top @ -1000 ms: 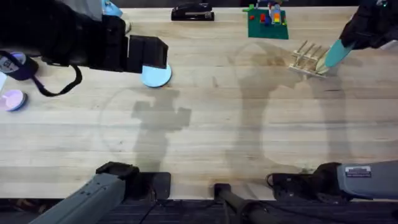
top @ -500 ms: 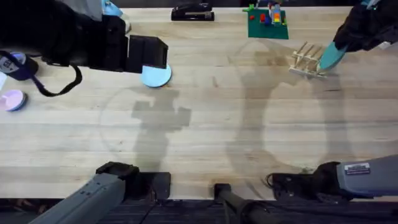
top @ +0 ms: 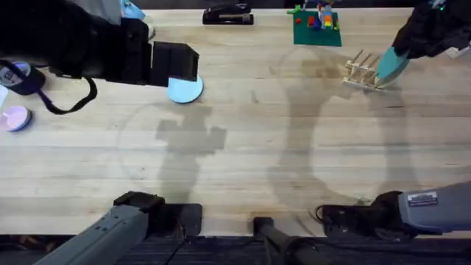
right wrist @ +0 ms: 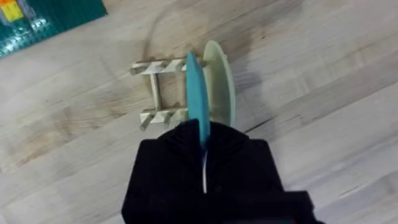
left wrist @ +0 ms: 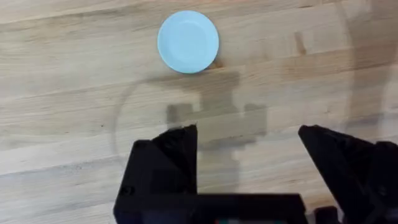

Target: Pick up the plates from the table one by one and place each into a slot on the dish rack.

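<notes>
A light blue plate (top: 184, 90) lies flat on the table (top: 243, 147), also seen as the light blue plate (left wrist: 188, 42) in the left wrist view. My left gripper (top: 184, 66) hovers above it, and the left gripper (left wrist: 249, 165) is open and empty. At the far right my right gripper (top: 402, 48) is shut on a teal plate (top: 388, 65), held on edge over the dish rack (top: 360, 71). The right wrist view shows the teal plate (right wrist: 194, 99) upright between the pegs of the dish rack (right wrist: 155, 93), beside a pale green plate (right wrist: 219, 90) standing at the rack's end, with the right gripper (right wrist: 204, 149) clamped on the teal plate's rim.
A green brick baseplate (top: 316, 28) with coloured bricks sits at the back, left of the rack. A black stapler (top: 227, 15) lies at the back centre. A small pink disc (top: 15, 118) and a purple object (top: 20, 76) sit at the far left. Both arm bases are at the near edge.
My right gripper has carried the teal plate slightly left and in over the rack, turning it more upright. The left arm and the light blue plate have stayed put.
</notes>
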Robot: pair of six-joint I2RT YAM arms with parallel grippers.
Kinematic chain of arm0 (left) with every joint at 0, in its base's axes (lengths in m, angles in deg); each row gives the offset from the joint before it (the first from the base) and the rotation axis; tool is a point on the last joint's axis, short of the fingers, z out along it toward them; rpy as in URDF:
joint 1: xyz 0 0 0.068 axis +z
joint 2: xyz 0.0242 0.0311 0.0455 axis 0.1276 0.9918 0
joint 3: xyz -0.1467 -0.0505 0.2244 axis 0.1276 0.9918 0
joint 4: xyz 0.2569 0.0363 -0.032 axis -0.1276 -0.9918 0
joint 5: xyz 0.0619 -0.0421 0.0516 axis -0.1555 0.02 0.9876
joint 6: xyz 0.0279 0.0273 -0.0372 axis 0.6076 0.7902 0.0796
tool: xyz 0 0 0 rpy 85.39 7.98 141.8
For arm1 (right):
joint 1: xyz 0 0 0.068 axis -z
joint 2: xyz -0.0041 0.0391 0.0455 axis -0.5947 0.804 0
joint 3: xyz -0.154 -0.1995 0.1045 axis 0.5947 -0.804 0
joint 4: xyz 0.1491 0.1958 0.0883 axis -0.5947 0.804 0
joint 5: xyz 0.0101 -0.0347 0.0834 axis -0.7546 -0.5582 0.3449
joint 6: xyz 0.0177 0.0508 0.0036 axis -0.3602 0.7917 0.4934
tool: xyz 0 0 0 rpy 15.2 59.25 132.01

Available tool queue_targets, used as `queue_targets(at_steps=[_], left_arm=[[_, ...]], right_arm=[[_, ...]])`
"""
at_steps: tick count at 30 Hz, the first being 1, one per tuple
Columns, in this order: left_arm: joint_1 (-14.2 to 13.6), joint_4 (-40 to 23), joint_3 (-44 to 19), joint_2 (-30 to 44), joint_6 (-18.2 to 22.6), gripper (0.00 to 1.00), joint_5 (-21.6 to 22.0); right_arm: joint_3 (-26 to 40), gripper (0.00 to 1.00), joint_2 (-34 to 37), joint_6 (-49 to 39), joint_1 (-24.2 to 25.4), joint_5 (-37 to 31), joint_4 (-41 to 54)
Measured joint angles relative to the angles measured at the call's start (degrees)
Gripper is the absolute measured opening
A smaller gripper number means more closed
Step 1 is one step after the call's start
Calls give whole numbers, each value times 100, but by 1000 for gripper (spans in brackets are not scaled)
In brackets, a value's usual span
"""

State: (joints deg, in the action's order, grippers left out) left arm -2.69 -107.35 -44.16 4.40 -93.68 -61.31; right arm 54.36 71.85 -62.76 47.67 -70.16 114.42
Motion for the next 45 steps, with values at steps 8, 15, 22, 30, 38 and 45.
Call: queue_targets(at_steps=[8,15,22,30,38,45], left_arm=[[0,0,2,0,0,995,0],[0,0,2,0,0,995,0],[0,0,2,0,0,995,0],[0,0,2,0,0,995,0],[0,0,0,0,0,995,0],[0,0,2,0,0,995,0]], right_arm=[[0,29,317,-41,0,82,17],[0,29,320,-41,0,97,17],[0,91,320,-41,0,117,29],[0,148,320,-40,-2,117,101],[0,185,320,-43,-2,119,114],[0,227,305,-43,-2,119,120]])
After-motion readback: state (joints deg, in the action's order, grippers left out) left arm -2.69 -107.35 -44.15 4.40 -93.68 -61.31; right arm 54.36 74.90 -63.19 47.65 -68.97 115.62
